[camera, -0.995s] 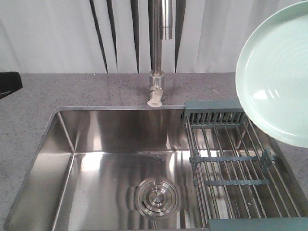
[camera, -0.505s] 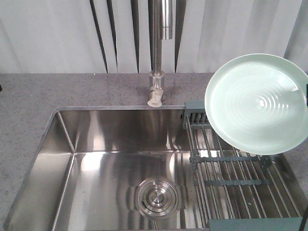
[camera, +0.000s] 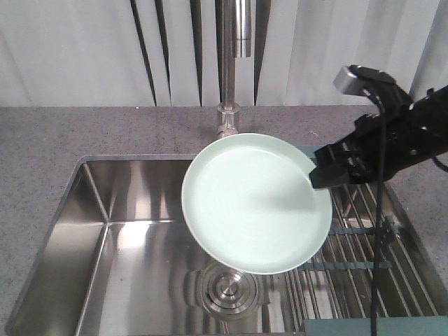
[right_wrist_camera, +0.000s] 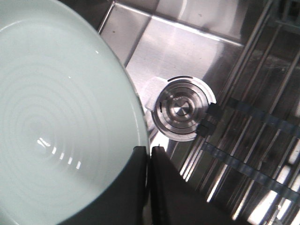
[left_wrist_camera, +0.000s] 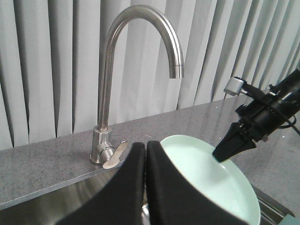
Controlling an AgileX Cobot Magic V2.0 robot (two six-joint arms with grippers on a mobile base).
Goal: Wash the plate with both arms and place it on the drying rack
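The pale mint-green plate (camera: 255,203) hangs tilted over the sink, in front of the faucet base. My right gripper (camera: 318,175) is shut on the plate's right rim; its black arm reaches in from the right. In the right wrist view the jaws (right_wrist_camera: 150,149) pinch the plate's edge (right_wrist_camera: 56,126). My left gripper (left_wrist_camera: 146,145) is shut and empty; the plate (left_wrist_camera: 206,173) lies just to its right, and the right gripper (left_wrist_camera: 222,152) shows beyond it. The left arm is out of the front view. The drying rack (camera: 357,245) spans the sink's right side, below the right arm.
The steel sink (camera: 105,231) has a round drain (camera: 227,287) partly under the plate. A tall curved faucet (camera: 234,70) stands behind the sink, its spout (left_wrist_camera: 176,70) above the plate. Grey speckled counter (camera: 70,133) surrounds the sink. Curtains hang behind.
The plate has moved from the upper right, above the rack, down and left over the sink. The right arm and gripper have come into the front view.
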